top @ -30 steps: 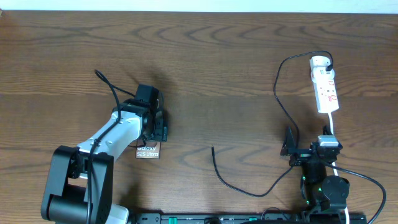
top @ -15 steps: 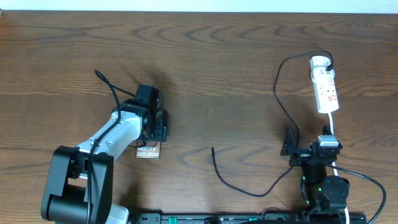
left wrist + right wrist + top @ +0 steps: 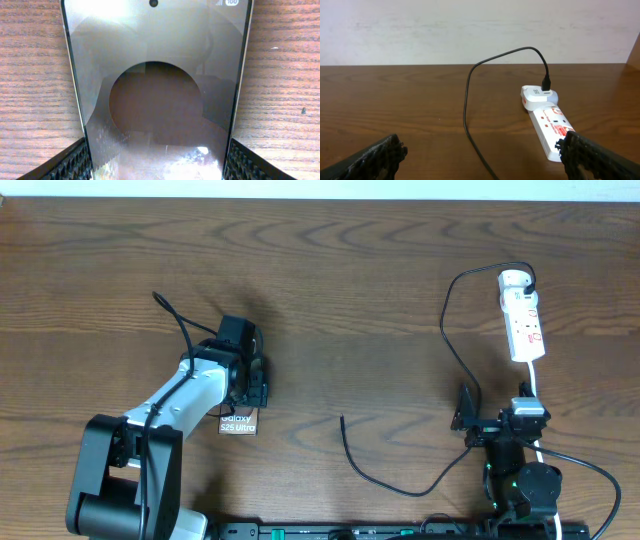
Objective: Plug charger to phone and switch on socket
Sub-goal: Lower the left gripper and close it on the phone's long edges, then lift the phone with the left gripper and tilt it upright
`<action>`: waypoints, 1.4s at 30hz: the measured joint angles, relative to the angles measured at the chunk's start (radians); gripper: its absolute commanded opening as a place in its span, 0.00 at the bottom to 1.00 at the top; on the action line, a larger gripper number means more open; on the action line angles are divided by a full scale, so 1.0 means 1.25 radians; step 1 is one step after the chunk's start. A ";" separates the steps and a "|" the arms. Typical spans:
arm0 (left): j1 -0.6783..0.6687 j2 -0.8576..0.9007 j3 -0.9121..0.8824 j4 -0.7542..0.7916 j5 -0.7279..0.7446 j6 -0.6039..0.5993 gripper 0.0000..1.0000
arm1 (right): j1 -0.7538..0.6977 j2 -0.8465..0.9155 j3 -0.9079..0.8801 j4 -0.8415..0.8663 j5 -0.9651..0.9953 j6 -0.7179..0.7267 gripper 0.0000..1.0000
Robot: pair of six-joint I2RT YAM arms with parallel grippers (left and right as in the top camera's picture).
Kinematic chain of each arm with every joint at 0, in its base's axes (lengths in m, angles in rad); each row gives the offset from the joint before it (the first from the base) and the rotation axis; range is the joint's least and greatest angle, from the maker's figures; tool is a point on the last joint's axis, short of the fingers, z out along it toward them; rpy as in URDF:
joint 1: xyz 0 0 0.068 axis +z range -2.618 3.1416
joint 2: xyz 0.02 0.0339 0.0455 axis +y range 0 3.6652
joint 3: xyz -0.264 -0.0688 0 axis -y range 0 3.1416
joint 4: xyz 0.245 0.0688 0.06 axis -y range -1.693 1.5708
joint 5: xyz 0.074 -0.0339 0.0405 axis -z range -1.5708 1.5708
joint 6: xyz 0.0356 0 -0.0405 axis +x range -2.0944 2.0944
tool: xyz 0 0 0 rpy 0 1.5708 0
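Note:
The phone (image 3: 238,423) lies flat on the wooden table, its "Galaxy" end showing below my left gripper (image 3: 246,385). In the left wrist view the phone's glossy face (image 3: 157,100) fills the space between my two fingers (image 3: 160,162), which press on its long edges. The charger is a thin black cable (image 3: 380,479) with its free tip (image 3: 342,419) on the table and its plug in the top of the white socket (image 3: 522,315). My right gripper (image 3: 497,418) is open and empty, facing the socket (image 3: 550,125) with the cable (image 3: 467,95) on the table ahead of it.
The socket's white cord (image 3: 533,385) runs down past my right arm's base. A wall stands behind the table's far edge (image 3: 470,64). Bare wood lies between the phone and the cable tip.

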 measured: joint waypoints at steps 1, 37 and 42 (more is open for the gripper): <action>0.000 0.000 0.000 0.000 0.000 0.000 0.56 | 0.000 0.000 0.000 0.000 0.000 0.000 0.99; 0.000 -0.011 0.006 -0.020 0.001 0.001 0.08 | 0.000 0.000 0.000 0.000 0.000 0.000 0.99; 0.000 -0.071 0.026 -0.024 0.019 0.000 0.08 | 0.000 0.000 0.000 0.000 0.000 0.000 0.99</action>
